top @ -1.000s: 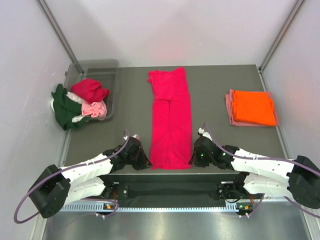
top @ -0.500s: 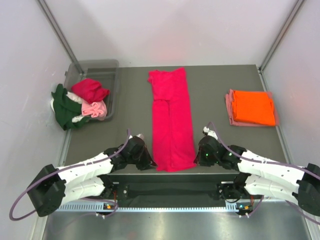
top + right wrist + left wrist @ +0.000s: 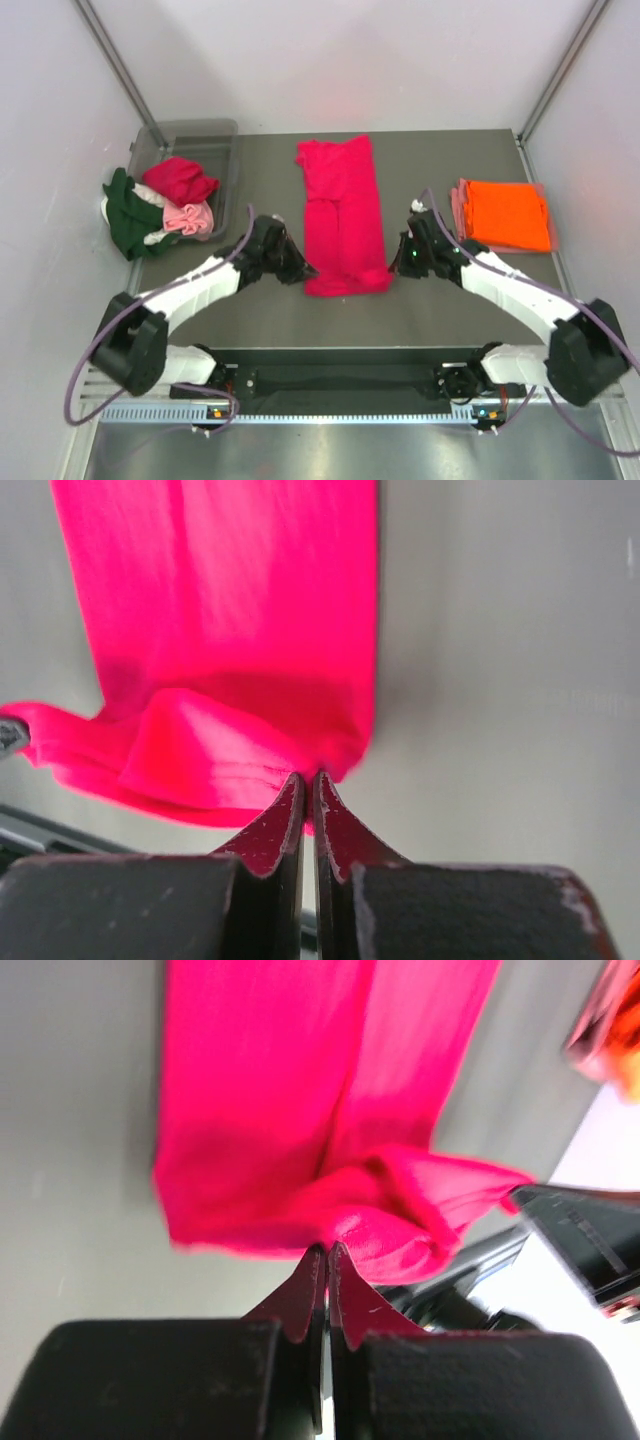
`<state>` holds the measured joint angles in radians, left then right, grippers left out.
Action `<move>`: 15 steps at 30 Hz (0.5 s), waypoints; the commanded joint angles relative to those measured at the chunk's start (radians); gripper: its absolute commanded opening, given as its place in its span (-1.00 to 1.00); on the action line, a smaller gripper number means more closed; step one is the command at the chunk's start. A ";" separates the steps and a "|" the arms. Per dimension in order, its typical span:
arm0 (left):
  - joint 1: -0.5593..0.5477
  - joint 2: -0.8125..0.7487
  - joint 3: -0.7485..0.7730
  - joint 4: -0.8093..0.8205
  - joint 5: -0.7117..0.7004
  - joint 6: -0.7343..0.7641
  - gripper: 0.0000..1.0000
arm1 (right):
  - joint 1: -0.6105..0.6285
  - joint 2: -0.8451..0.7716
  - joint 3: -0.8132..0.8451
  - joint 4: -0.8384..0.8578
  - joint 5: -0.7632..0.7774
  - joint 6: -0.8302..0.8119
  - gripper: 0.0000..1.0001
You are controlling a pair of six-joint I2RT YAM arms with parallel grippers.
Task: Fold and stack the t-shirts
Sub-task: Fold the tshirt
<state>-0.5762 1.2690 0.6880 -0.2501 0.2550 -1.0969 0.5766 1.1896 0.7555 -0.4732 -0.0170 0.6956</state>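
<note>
A crimson t-shirt [image 3: 342,210], folded into a long strip, lies down the middle of the table. Its near end is lifted and curled back over the strip. My left gripper [image 3: 303,270] is shut on the near left corner of that hem [image 3: 345,1222]. On the opposite side my right gripper [image 3: 396,266] is shut on the near right corner [image 3: 320,755]. At the right lies a folded orange t-shirt [image 3: 508,214] on top of a salmon pink one [image 3: 458,218]. More t-shirts, red [image 3: 180,180], pale pink [image 3: 190,217] and dark green [image 3: 128,220], spill from the bin.
A clear grey plastic bin [image 3: 200,135] stands at the back left corner with the loose shirts hanging over its left rim. White walls close in on the left, back and right. The arm bases sit along the table's near edge [image 3: 350,352].
Both grippers have carried the crimson shirt's near end away from the table's near edge toward the back, folding it over the strip. The visible strip is now shorter.
</note>
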 commanded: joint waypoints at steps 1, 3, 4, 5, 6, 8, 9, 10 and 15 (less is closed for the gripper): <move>0.071 0.129 0.142 0.045 0.090 0.097 -1.00 | -0.069 0.121 0.123 0.073 -0.073 -0.094 -1.00; 0.124 0.185 0.223 0.041 0.115 0.126 -1.00 | -0.092 0.178 0.206 0.085 -0.101 -0.119 -1.00; 0.139 0.211 0.247 0.041 0.121 0.134 -1.00 | -0.118 0.239 0.237 0.084 -0.110 -0.126 -1.00; 0.163 0.261 0.272 0.043 0.125 0.146 -1.00 | -0.130 0.270 0.298 0.082 -0.119 -0.133 -1.00; 0.173 0.286 0.321 0.044 0.127 0.152 -1.00 | -0.141 0.301 0.329 0.082 -0.145 -0.143 -1.00; 0.197 0.355 0.372 0.026 0.122 0.169 -1.00 | -0.165 0.401 0.433 0.061 -0.170 -0.157 -1.00; 0.208 0.375 0.415 0.022 0.121 0.170 -1.00 | -0.170 0.435 0.470 0.048 -0.176 -0.169 -1.00; 0.219 0.407 0.430 0.020 0.118 0.172 -1.00 | -0.179 0.493 0.504 0.038 -0.178 -0.174 -1.00; 0.263 0.489 0.520 0.045 0.075 0.172 -1.00 | -0.215 0.626 0.659 0.027 -0.205 -0.183 -1.00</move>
<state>-0.3305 1.7294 1.1355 -0.2356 0.3431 -0.9482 0.3874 1.7752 1.3327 -0.4450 -0.1829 0.5423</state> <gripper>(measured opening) 0.014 0.014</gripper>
